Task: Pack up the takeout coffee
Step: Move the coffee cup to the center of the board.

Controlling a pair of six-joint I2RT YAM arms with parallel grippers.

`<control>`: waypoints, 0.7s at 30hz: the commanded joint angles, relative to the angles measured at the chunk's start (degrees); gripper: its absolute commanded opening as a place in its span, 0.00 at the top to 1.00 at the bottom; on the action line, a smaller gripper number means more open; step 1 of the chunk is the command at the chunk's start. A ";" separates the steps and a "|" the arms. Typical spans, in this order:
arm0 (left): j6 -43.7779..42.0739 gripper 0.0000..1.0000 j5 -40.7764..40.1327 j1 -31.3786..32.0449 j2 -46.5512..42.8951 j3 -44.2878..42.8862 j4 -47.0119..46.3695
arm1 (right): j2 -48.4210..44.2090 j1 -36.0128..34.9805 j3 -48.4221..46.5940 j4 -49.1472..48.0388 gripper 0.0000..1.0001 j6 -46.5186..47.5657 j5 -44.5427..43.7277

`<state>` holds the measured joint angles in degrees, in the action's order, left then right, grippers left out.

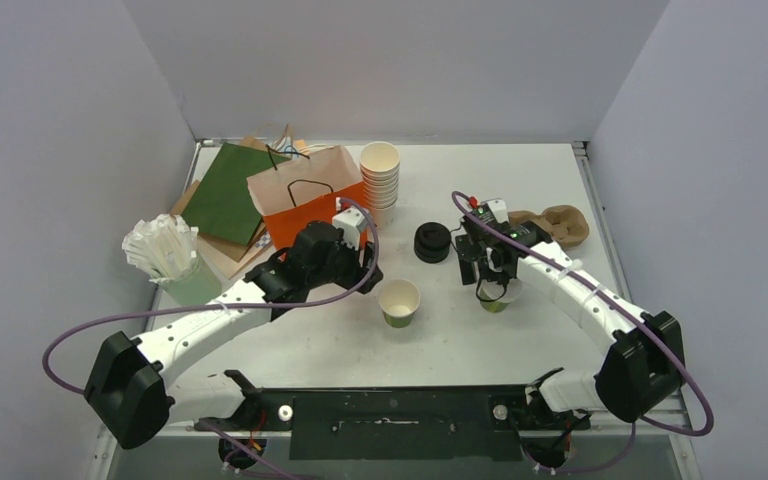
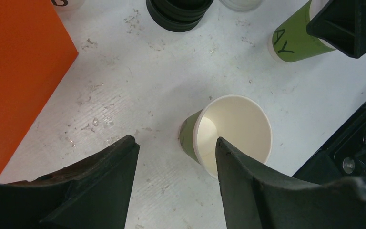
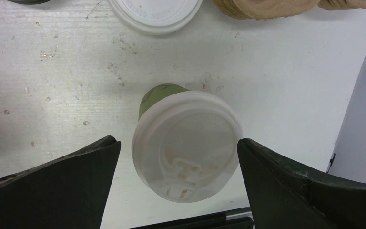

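Two olive-green paper cups stand on the white table (image 1: pixel 520 180), near its middle.

1. Takeout coffee (image 3: pixel 187 143): upright, capped with a white plastic lid, right of centre, near the brown pulp cup carrier (image 1: pixel 558 225). The right gripper (image 1: pixel 495 290) hangs over it, jaws spread wide to either side of the lid. One finger stands clear of the rim; the other sits at its edge, contact not discernible. Nothing is clamped.
2. Uncapped green cup (image 1: pixel 399 302): upright, white inside, left of item 1 and apart from it. The left gripper (image 2: pixel 176 143) is above the table just beside it, jaws apart, holding nothing.
3. Stack of black lids (image 1: pixel 432 242): behind the two cups, between them.
4. Loose white lid (image 3: pixel 155 14): flat on the table, beyond the capped cup.
5. Orange paper bag (image 1: pixel 310 215): far side, left of centre, beside a dark green bag (image 1: pixel 225 195).
6. Stack of white cups (image 1: pixel 380 180): upright, just beside the orange bag.
7. Green tub of white wrapped straws (image 1: pixel 165 255): left edge.
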<state>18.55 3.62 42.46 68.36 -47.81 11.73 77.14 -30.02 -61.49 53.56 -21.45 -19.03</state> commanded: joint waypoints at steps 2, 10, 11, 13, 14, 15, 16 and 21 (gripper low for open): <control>0.43 0.41 -2.22 0.76 2.20 -4.28 -4.86 | -2.71 0.38 -2.51 -0.53 0.00 1.26 0.87; -0.90 0.48 -4.58 2.77 11.02 -11.74 -6.25 | -3.95 2.17 -8.67 -6.65 0.11 4.49 8.11; -1.00 0.49 -5.02 3.08 12.48 -12.75 -6.60 | -3.96 3.22 -8.37 -8.95 0.15 4.79 10.69; -1.05 0.53 -5.48 3.59 14.96 -14.46 -7.83 | -3.55 5.63 -7.37 -13.63 0.24 4.99 16.50; -0.99 0.55 -5.66 3.65 16.09 -14.91 -8.55 | -3.05 6.57 -7.04 -15.77 0.28 4.97 19.08; -0.78 0.57 -5.63 3.73 16.97 -15.09 -9.45 | -2.39 7.24 -6.61 -17.81 0.32 4.66 21.20; -0.42 0.59 -5.34 3.69 17.71 -15.05 -10.62 | -1.61 7.89 -6.23 -20.09 0.36 4.38 22.57; 1.62 0.72 -4.94 2.30 20.61 -12.34 -19.10 | 4.01 9.57 -5.01 -29.36 0.56 1.56 27.16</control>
<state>18.79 -0.99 45.87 87.46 -60.45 2.33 77.25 -21.34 -67.57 35.42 -17.78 1.65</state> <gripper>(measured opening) 0.303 0.507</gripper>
